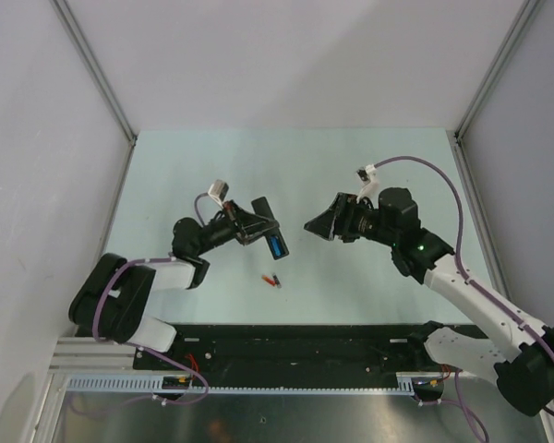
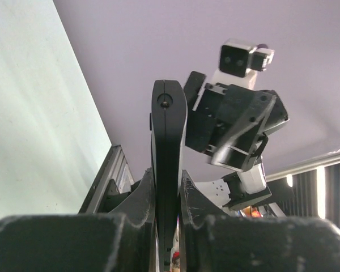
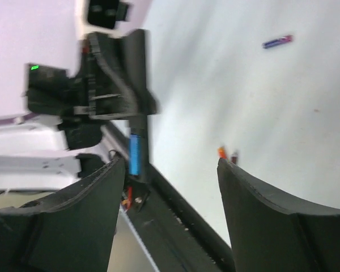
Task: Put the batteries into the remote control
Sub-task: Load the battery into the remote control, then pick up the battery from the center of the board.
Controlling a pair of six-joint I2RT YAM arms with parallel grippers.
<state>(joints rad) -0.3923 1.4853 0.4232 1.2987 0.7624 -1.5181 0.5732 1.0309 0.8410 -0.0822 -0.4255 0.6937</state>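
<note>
My left gripper [image 1: 250, 227] is shut on the slim black remote control [image 1: 264, 224] and holds it above the table. In the left wrist view the remote [image 2: 169, 130] stands upright between the fingers [image 2: 140, 198]. A bright blue battery [image 1: 275, 246] lies in the remote's back recess, and it also shows in the right wrist view [image 3: 135, 154]. A red-orange battery [image 1: 271, 280] lies on the table below the remote, and shows in the right wrist view [image 3: 221, 152]. Another blue battery [image 3: 276, 41] lies farther off on the table. My right gripper [image 1: 318, 224] is open and empty, facing the remote [image 3: 139, 85].
The pale green table [image 1: 351, 166] is walled by grey panels on three sides. A black rail [image 1: 295, 351] runs along the near edge by the arm bases. A small dark bit [image 3: 234, 156] lies beside the red-orange battery.
</note>
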